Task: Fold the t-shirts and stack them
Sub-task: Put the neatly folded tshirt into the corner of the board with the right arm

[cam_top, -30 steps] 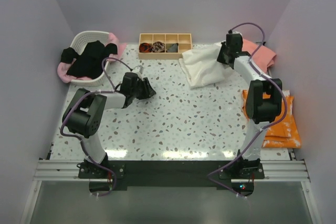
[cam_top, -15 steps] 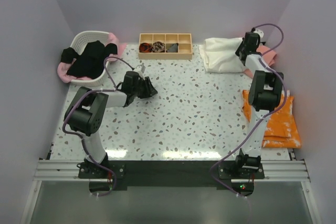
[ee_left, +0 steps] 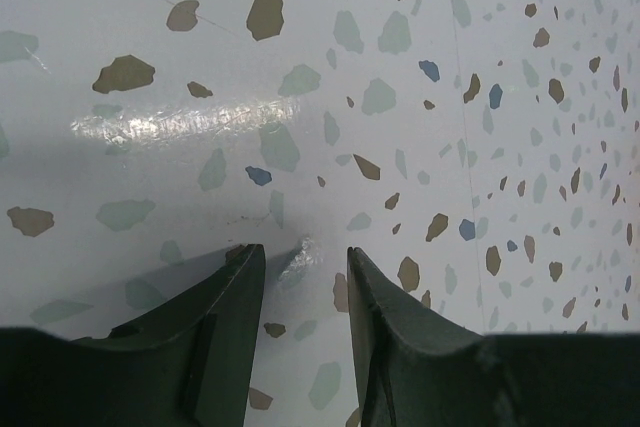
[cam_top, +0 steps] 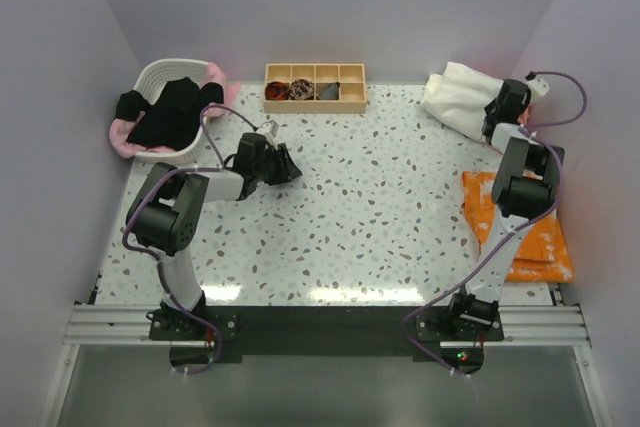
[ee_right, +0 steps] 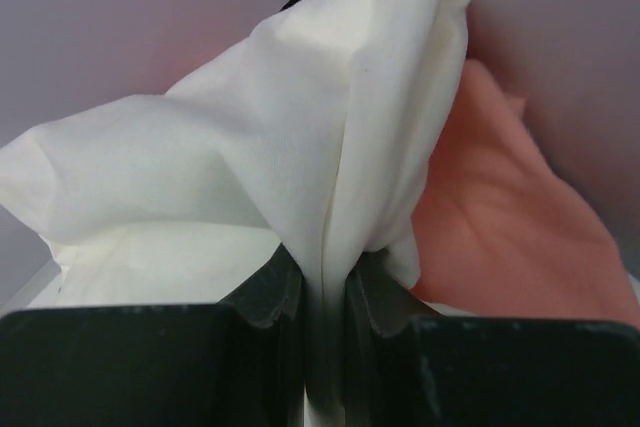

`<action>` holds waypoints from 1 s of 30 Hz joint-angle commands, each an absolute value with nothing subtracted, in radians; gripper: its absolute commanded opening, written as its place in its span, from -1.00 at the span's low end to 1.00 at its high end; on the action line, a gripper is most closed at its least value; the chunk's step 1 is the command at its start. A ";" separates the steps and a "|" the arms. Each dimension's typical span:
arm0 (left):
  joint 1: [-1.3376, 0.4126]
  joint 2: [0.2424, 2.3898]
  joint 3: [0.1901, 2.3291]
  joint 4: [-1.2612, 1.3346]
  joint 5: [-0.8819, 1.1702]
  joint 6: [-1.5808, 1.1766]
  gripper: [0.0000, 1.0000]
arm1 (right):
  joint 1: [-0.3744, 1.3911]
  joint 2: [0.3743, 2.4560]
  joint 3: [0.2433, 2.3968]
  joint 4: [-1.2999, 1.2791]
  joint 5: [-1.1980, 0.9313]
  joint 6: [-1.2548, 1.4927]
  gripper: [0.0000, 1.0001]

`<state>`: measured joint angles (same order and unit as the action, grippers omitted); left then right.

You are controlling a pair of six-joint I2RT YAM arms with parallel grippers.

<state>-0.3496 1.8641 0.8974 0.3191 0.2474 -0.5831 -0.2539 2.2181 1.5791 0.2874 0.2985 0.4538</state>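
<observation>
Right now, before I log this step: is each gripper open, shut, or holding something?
Left gripper: open, holding nothing.
Right gripper: fingers shut on the cream-white t-shirt.

- Top camera hangs above and behind the arm bases, looking down on the whole table (cam_top: 380,217).
- Left wrist camera peers past the left gripper (ee_left: 303,277), close to that tabletop.
- Right wrist camera sits right against the cream t-shirt (ee_right: 300,147), seemingly facing the far corner; the overhead view shares it.
</observation>
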 commanded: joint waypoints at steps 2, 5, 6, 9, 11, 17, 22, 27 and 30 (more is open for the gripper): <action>-0.359 1.878 0.940 0.322 0.253 -0.583 -0.13 | -0.351 2.097 1.533 0.520 0.351 0.520 -1.00; -0.360 1.875 0.946 0.316 0.252 -0.581 -0.13 | -0.382 2.092 1.511 0.555 0.347 0.544 -1.00; -0.360 1.876 0.945 0.316 0.252 -0.581 -0.13 | -0.385 2.089 1.509 0.552 0.350 0.545 -1.00; -0.360 1.882 0.945 0.318 0.255 -0.580 -0.13 | -0.387 2.091 1.508 0.561 0.259 0.509 -0.99; -0.360 1.891 0.943 0.318 0.259 -0.581 -0.13 | -0.387 2.089 1.506 0.552 0.194 0.508 -0.91; -0.364 1.891 0.939 0.321 0.273 -0.588 -0.13 | -0.385 2.080 1.508 0.494 0.095 0.508 0.93; -0.364 1.867 0.925 0.321 0.272 -0.588 -0.13 | -0.380 2.059 1.496 0.445 -0.055 0.560 0.97; -0.368 1.783 0.890 0.307 0.244 -0.580 -0.13 | -0.342 1.967 1.378 0.451 -0.100 0.520 0.97; -0.383 1.706 0.874 0.250 0.151 -0.546 -0.13 | -0.315 1.838 1.245 0.446 -0.003 0.439 0.97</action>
